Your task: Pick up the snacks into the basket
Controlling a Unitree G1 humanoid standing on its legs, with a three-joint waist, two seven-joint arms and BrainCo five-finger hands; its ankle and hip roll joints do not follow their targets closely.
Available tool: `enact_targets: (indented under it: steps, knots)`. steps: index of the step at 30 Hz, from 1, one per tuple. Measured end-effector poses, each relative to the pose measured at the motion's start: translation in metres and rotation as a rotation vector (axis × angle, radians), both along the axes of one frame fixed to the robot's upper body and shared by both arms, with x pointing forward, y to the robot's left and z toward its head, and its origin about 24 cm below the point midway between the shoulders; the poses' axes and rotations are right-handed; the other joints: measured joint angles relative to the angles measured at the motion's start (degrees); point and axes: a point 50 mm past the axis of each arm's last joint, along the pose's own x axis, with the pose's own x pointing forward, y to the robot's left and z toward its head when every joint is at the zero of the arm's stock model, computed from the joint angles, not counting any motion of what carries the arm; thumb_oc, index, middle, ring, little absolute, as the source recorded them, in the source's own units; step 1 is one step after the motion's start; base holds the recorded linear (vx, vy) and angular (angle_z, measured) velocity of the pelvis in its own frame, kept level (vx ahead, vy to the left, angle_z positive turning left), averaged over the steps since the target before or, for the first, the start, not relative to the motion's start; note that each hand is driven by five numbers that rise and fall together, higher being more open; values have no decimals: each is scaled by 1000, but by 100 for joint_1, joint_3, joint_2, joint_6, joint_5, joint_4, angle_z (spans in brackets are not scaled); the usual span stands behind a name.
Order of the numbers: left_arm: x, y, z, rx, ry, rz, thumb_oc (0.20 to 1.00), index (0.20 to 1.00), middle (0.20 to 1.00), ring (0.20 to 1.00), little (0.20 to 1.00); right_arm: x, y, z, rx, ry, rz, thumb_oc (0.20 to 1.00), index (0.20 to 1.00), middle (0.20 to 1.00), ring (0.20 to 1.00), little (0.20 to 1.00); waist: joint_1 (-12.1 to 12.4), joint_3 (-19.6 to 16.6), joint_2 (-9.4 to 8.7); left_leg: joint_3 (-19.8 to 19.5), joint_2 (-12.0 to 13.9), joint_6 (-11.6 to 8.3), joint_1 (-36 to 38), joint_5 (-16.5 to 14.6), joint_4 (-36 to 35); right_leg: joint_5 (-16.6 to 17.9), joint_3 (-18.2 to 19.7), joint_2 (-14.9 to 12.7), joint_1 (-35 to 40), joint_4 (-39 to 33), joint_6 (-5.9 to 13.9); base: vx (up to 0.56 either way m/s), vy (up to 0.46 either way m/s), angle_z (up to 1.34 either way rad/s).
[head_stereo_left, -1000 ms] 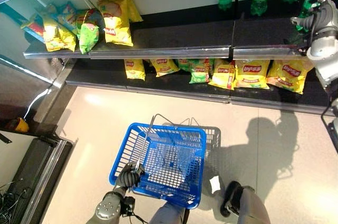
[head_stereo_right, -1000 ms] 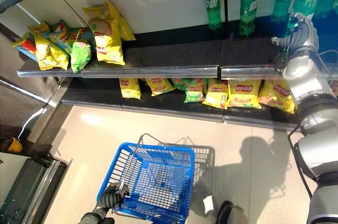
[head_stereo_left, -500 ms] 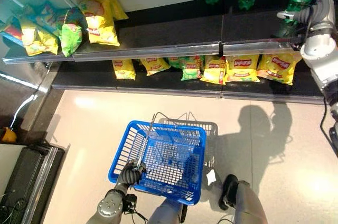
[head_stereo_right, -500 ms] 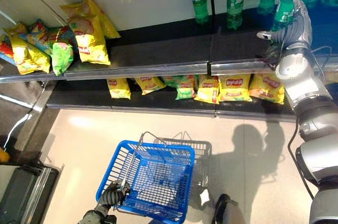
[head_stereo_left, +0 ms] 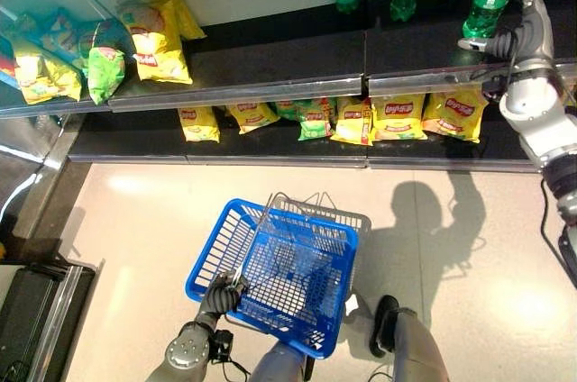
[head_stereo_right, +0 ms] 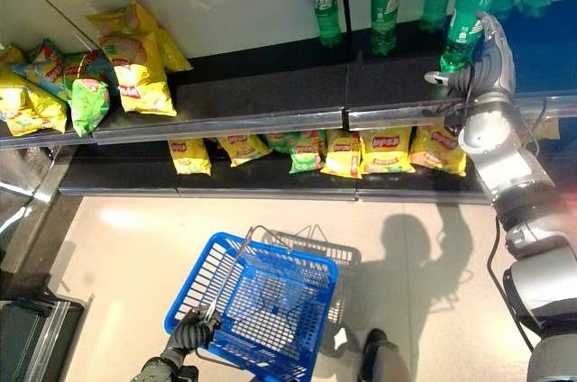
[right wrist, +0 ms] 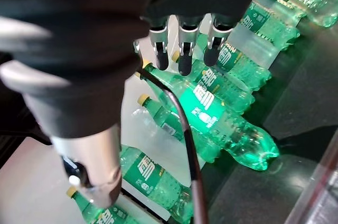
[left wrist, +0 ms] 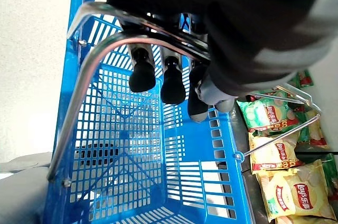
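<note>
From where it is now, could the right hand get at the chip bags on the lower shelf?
Probably not directly. The right hand is open among green bottles on the upper shelf, whose front edge overhangs the chip bags; it would have to withdraw and drop lower.

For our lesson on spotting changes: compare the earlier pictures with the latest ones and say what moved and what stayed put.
The camera view shifted, so the shelves only seem to slide. The right robot hand has closed in on a green bottle, fingers straight, not gripping. The left robot hand stays curled round the handle of the blue basket, which holds no snacks. The snack bags lie untouched.
</note>
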Motion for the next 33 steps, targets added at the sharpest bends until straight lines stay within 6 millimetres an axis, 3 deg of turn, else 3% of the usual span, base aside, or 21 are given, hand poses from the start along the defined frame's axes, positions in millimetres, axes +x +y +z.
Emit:
enact_targets:
  steps: [8,15,22,29,33]
  knots:
    - [1,2,0,5,0,7,200,200,200,200,200,-1,-7,-4,37,-5,-16,1000,1000,1000,1000,1000,15,1,-2,99,108,107,-10,1,-25,262,30,174,112,-409,106,-6,68,-10]
    - [5,2,3,8,-14,7,200,200,200,200,200,4,3,-7,57,-9,5,1000,1000,1000,1000,1000,11,13,-19,623,215,284,-167,-115,101,685,387,428,63,-986,289,31,180,-35]
    - [19,2,13,16,-55,-2,200,200,200,200,200,3,-1,-6,62,-5,-16,1000,1000,1000,1000,1000,-173,44,-50,953,-7,603,-146,-381,459,935,672,333,295,-1279,513,75,235,-18]
    - [22,27,21,41,-82,81,200,200,200,200,200,6,-2,1,85,-2,-35,1000,1000,1000,1000,1000,-49,148,-215,1654,52,870,-39,-487,469,1623,1121,437,524,-2211,812,12,124,-51]
    - [22,32,22,47,-86,97,200,200,200,200,200,7,-11,-1,110,21,-69,1000,1000,1000,1000,1000,-78,152,-225,1742,-11,892,-40,-486,458,1776,1129,371,545,-2360,850,12,55,-16]
